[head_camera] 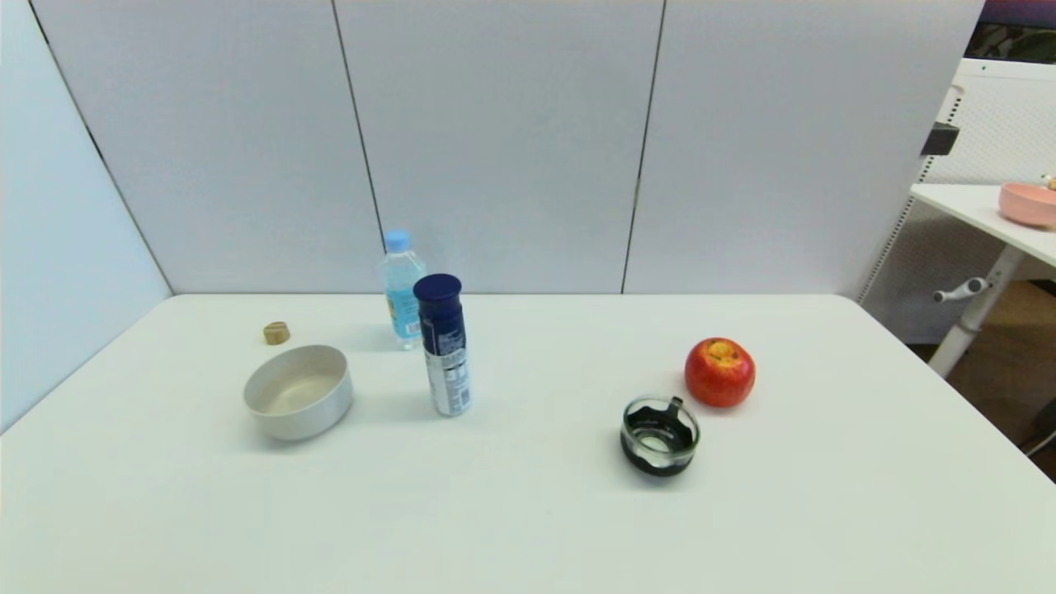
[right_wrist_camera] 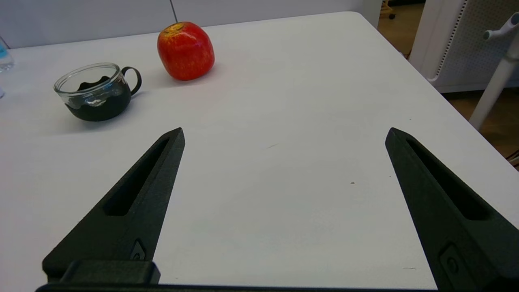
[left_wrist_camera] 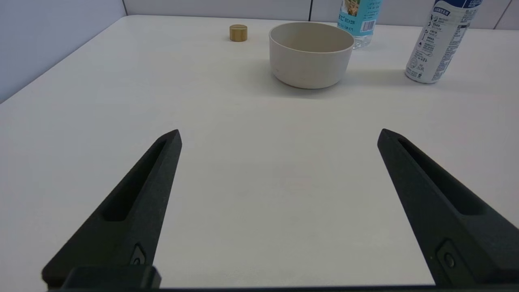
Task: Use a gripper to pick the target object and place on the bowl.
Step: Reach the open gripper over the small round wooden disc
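Observation:
The small tan cork-like cylinder point(head_camera: 276, 332) stands on the white table at the far left, just behind the cream bowl point(head_camera: 334, 396). In the left wrist view the cylinder point(left_wrist_camera: 238, 33) is beside the bowl point(left_wrist_camera: 308, 69), both well ahead of my left gripper point(left_wrist_camera: 279, 136). My left gripper is open and empty, low over the near left of the table. My right gripper point(right_wrist_camera: 284, 134) is open and empty over the near right of the table. Neither gripper shows in the head view.
A blue-capped spray can point(head_camera: 443, 346) and a water bottle point(head_camera: 402, 287) stand right of the bowl. A red apple point(head_camera: 719, 372) and a black-based glass cup point(head_camera: 659, 435) sit at the right. A pink bowl point(head_camera: 1027, 203) rests on a side table. The table's right edge point(right_wrist_camera: 446, 105) is near my right gripper.

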